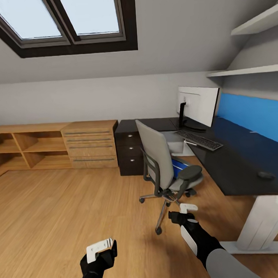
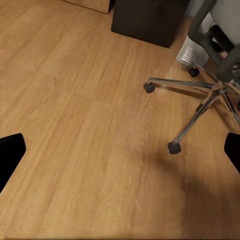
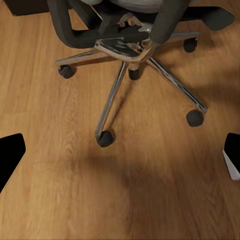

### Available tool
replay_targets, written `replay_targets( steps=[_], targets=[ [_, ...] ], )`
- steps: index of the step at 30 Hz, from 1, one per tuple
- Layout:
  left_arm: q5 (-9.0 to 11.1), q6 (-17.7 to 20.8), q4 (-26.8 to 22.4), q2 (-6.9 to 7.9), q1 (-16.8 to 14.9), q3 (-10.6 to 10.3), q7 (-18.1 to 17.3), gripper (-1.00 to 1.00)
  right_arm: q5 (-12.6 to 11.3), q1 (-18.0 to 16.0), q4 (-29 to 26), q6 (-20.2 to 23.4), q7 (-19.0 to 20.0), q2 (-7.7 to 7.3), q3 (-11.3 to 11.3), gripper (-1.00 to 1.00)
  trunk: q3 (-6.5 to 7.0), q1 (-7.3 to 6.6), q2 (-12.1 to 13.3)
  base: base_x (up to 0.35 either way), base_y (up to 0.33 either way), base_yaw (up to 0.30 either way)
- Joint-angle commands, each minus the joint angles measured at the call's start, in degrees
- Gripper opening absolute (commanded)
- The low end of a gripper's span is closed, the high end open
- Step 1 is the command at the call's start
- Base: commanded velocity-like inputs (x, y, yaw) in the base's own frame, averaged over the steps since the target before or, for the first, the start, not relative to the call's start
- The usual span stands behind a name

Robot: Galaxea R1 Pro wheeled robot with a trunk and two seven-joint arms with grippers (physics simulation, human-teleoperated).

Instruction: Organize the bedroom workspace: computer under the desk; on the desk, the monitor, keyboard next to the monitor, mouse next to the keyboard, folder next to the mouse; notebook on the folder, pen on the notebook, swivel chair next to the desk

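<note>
Swivel chair [image 1: 165, 166] stands on the wood floor [image 1: 57, 214] just beside the desk [image 1: 235, 166], its back toward the robot, with the blue folder [image 1: 179, 166] lying on its seat; monitor [image 1: 198, 105], keyboard [image 1: 198, 140] and mouse [image 1: 266, 175] sit on the desk top. Both arms are held low and forward — left gripper [image 1: 101, 249] hangs over bare floor, right gripper [image 1: 185, 212] nearer the chair's chrome base [image 3: 130, 55]. Each wrist view shows fingertips wide apart at the frame edges — both spread, holding nothing.
</note>
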Motion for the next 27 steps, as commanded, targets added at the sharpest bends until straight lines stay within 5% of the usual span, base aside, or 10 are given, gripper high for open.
replay_targets(
  steps=[1,27],
  targets=[
    [0.53,0.17,-0.1,0.05,0.0,-0.49,1.05,1.0,-0.52,-0.01,-0.11,0.07,-0.33,-0.01,0.16,1.0,-0.23,0.22,-0.44,0.0,0.0,0.0],
    [0.52,-0.19,-0.12,0.13,0.01,-1.51,3.3,1.0,-0.45,0.07,-0.16,-0.43,-0.34,-0.04,0.16,1.0,-4.9,5.93,-10.87,0.0,0.0,0.0]
  ],
)
